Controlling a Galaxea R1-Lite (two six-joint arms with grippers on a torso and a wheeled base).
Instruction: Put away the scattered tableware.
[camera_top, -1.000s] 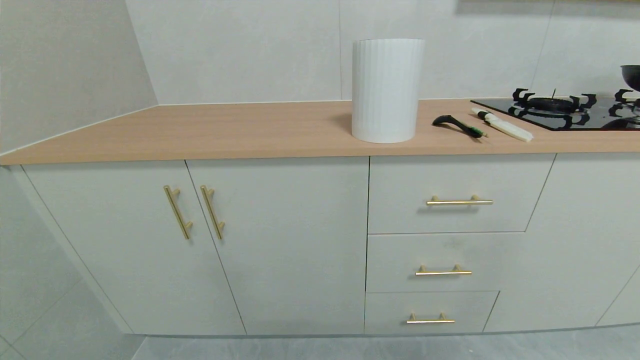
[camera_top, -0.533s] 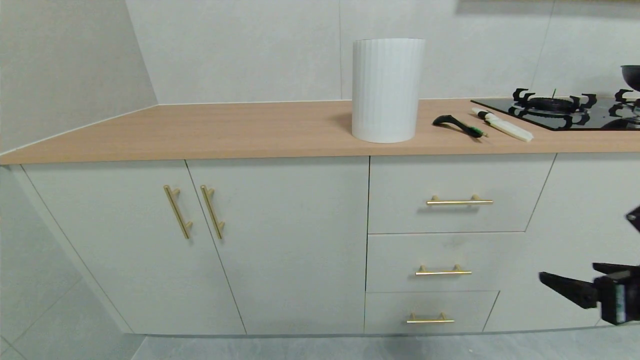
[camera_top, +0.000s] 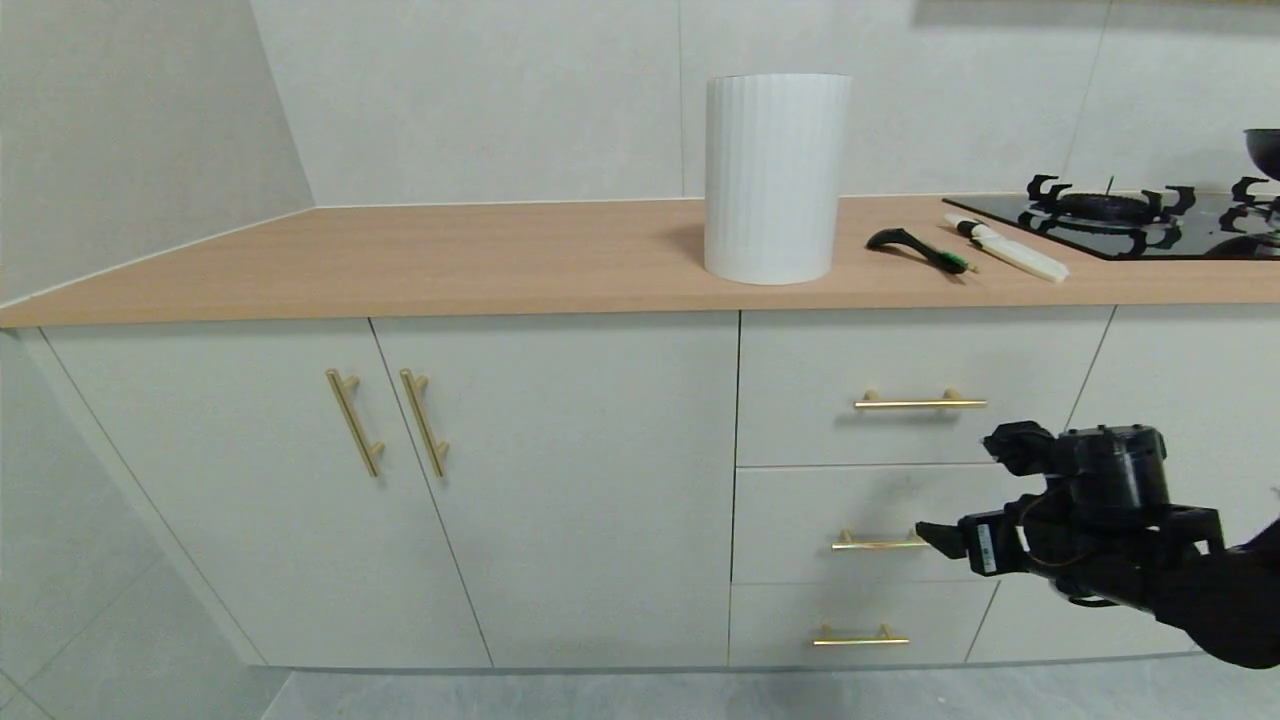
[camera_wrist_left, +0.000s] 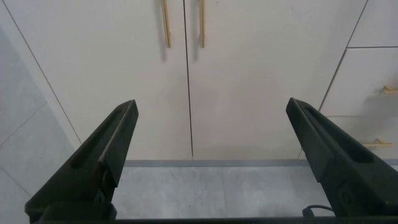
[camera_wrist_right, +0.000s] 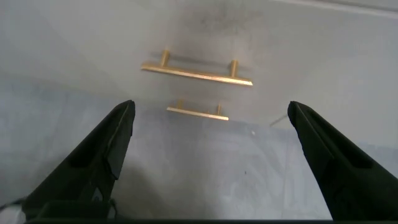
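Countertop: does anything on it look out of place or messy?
Yes. A black-and-green utensil and a white utensil lie loose, askew, on the countertop between the white ribbed container and the gas hob. Nothing looks spilled or damaged.

one canister, two utensils, three drawers, two doors

The wooden countertop carries a white ribbed canister, which stands upright near the front edge. Between it and the black gas hob set into the counter lie a black-and-green utensil and, just beside it, a cream-white utensil.
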